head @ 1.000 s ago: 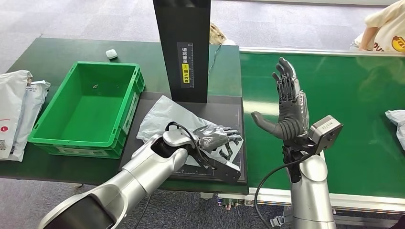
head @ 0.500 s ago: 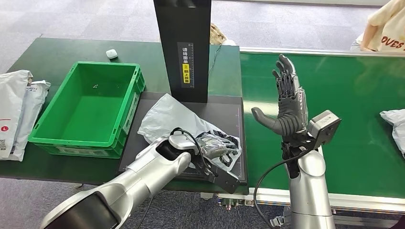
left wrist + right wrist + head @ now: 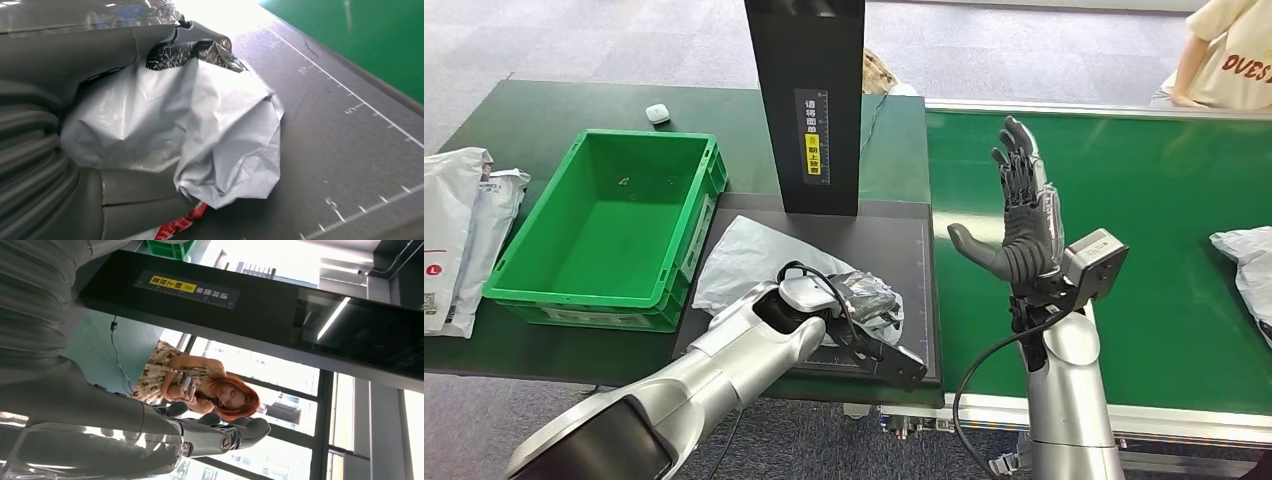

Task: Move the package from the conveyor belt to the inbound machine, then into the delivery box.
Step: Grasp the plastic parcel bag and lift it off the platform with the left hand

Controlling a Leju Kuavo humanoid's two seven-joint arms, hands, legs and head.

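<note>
Gripping the crumpled grey poly-mailer package (image 3: 754,262) in our left hand (image 3: 856,297), we keep it on the inbound machine's black platform (image 3: 914,250), beside the green delivery box (image 3: 686,235). Our right hand (image 3: 1022,215) stands raised, fingers spread, holding nothing.

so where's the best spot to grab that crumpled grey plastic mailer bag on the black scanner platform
Probably the bunched-up end nearest the robot. The grey plastic mailer bag lies crumpled and limp on the black scanner platform, so a flat edge gives little to pinch. The gathered folds do, taken from above, on the side away from the green plastic crate. The left hand already grips there, with wadded film in its fingers.
</note>
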